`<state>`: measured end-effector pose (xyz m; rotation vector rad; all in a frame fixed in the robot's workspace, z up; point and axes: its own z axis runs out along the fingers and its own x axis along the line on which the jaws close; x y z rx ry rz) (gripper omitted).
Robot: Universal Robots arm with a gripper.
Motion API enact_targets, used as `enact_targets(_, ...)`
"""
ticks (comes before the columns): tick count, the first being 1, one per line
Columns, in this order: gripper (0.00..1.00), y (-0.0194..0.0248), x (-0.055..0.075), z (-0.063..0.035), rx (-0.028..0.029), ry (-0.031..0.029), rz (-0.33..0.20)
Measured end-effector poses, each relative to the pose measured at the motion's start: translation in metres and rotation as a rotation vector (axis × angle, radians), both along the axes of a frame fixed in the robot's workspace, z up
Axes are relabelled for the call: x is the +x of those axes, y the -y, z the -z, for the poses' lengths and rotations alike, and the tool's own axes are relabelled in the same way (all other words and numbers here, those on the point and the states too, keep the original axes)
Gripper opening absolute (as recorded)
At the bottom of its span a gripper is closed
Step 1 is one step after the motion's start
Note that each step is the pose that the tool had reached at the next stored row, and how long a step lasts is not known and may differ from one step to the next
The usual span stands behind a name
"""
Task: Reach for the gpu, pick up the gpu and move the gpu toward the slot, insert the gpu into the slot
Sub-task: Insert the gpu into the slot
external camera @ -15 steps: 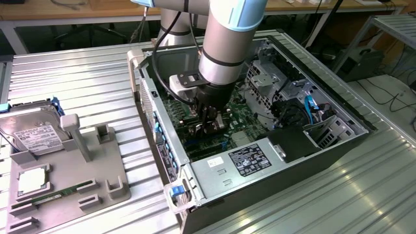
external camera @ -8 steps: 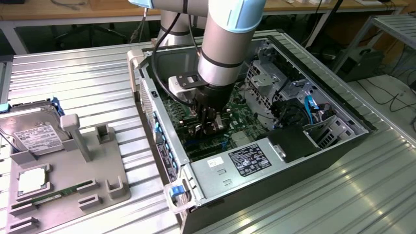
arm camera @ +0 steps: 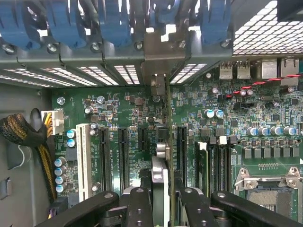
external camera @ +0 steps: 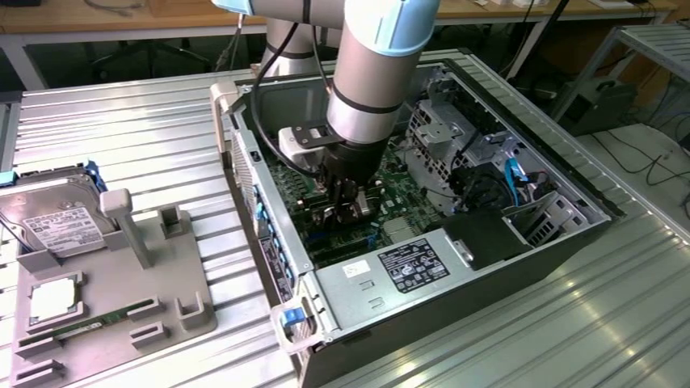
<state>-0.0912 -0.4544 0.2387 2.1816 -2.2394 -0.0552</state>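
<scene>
The black two-fingered gripper [arm camera: 161, 198] has its jaws closed on the thin dark gpu card [arm camera: 160, 163], held edge-on. Its long axis runs toward the silvery rear bracket [arm camera: 161, 52], directly above the motherboard's slot row.

I see an open computer case [external camera: 561, 190] on a ribbed metal table [external camera: 129, 129]. At the exterior view's left, a grey fixture tray [external camera: 119, 299] carries a hard drive [external camera: 60, 226].
</scene>
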Motion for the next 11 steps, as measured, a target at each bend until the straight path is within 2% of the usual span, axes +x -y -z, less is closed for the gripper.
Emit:
enact_targets(3,0.28,-0.0005,0.000,0.0002,0.0033,0.0009,0.001)
enact_targets(4,0.34,-0.0003,0.000,-0.0008,0.0017,0.0007,0.001)
enact_targets(5,0.34,-0.0001,0.000,-0.0022,0.0004,0.0002,0.000)
enact_targets(11,0.34,0.0000,0.000,-0.0202,0.0001,0.0007,0.000)
